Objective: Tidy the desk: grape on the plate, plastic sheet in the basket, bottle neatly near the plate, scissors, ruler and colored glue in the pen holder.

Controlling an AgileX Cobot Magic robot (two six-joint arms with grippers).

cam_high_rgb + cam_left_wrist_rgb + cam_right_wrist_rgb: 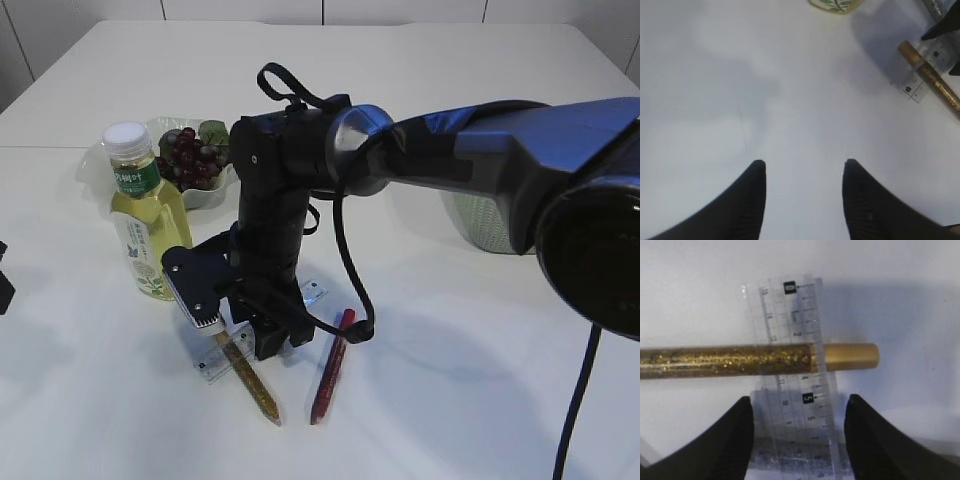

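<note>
My right gripper point(265, 338) point(797, 401) is open and low over the table, its jaws either side of the clear ruler point(790, 340) point(213, 366). A gold glitter glue pen point(730, 361) point(255, 388) lies across the ruler. A red glue pen point(330, 368) lies to its right. The bottle point(146, 215) of yellow drink stands upright next to the plate point(214, 194), which holds the grape bunch point(192, 160). My left gripper point(802, 162) is open and empty over bare table; its view shows the ruler point(915, 85) and gold pen point(935, 85) at upper right. Scissors, pen holder and plastic sheet are out of view.
A pale green basket point(478, 228) stands at the right, partly behind the right arm. A silver glittery thing point(790, 455) lies under the ruler's near end. The white table stretches out around the left gripper.
</note>
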